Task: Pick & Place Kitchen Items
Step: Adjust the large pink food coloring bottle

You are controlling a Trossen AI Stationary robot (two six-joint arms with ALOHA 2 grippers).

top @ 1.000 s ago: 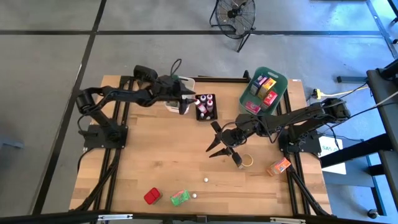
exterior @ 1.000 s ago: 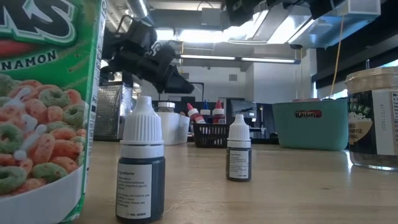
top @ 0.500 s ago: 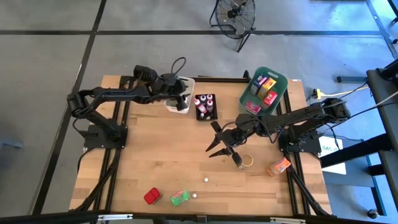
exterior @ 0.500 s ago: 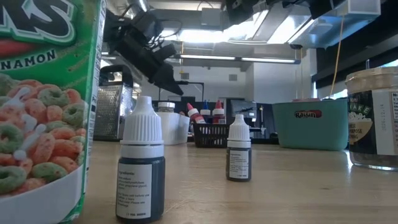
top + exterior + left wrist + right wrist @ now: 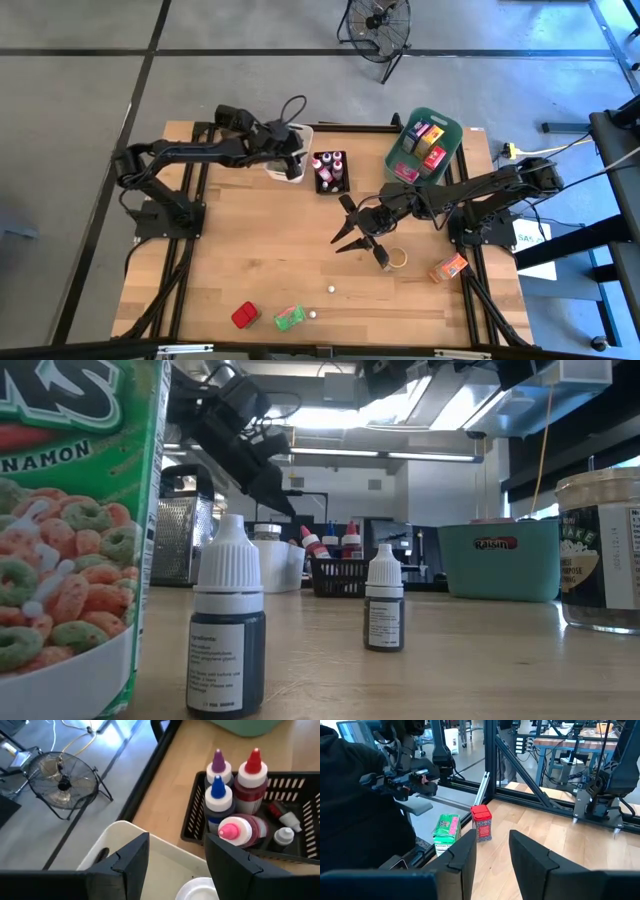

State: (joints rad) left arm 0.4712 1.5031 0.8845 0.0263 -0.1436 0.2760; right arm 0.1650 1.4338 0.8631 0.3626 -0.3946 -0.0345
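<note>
My left gripper (image 5: 296, 160) (image 5: 175, 842) hangs open over the white bin (image 5: 125, 840) at the table's far edge, slanting down, with nothing between its fingers. A white lid (image 5: 198, 890) shows inside the bin below it. Beside the bin, a black basket (image 5: 240, 835) holds capped bottles. My right gripper (image 5: 360, 250) (image 5: 492, 840) hovers open above mid-table, empty. A red packet (image 5: 245, 315), a green packet (image 5: 289, 318) and two tiny bottles (image 5: 330, 289) (image 5: 312, 313) stand near the near edge. An orange packet (image 5: 448, 267) lies on the table's right.
A teal bin (image 5: 425, 145) with several packets stands at the far right. A roll of tape (image 5: 397, 257) lies beside my right gripper. A grater (image 5: 190, 540) stands to the left of the white bin. Bare wood lies on the table's left half.
My left gripper has kept its height over the white bin, drawn back slightly toward the table's left edge, rolled, and tipped from pointing steeply down to a shallower slant. Its fingers stay apart. My right arm has kept still.
</note>
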